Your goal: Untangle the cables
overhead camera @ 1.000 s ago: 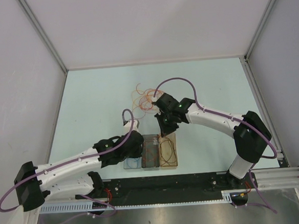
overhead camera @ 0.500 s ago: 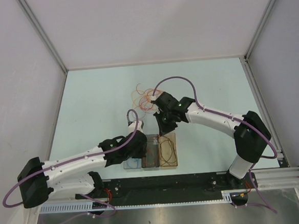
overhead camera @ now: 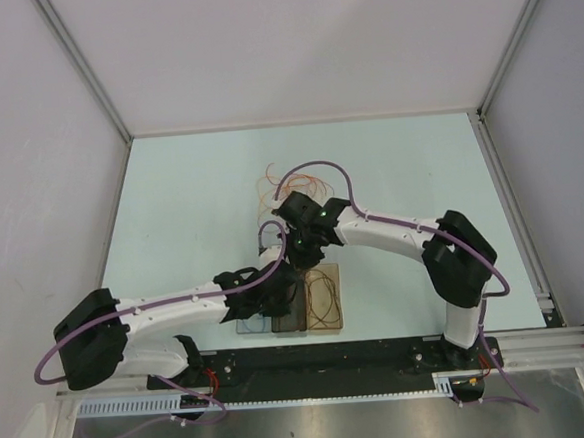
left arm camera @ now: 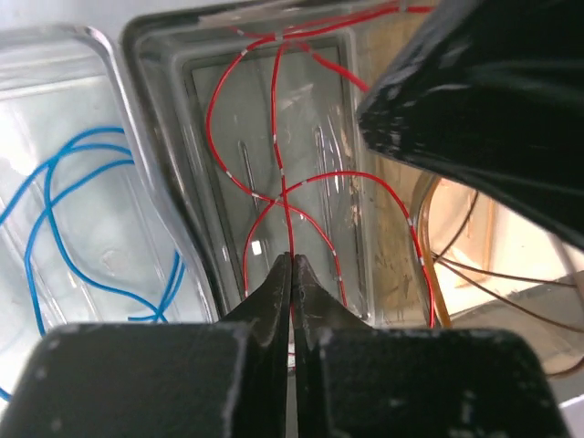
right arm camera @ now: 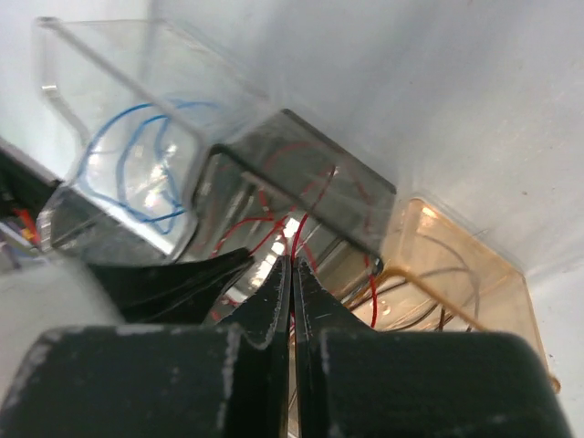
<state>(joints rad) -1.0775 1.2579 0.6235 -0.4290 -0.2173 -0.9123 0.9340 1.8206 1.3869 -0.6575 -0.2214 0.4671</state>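
Overhead, the arms [overhead camera: 178, 309] partly hide the trays [overhead camera: 331, 318]; up close, left tool [left arm camera: 292, 266] and right tool [right arm camera: 292, 269] each clamp the red cable [left arm camera: 276, 119].

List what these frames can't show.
- Top view: tangle partly under the right arm; strands too thin to count.
- Left wrist: amber tray mostly blocked by the right arm's dark body; blue cable cut by the left edge.
- Right wrist: blurred; red cable vanishes into the shut right end effector.
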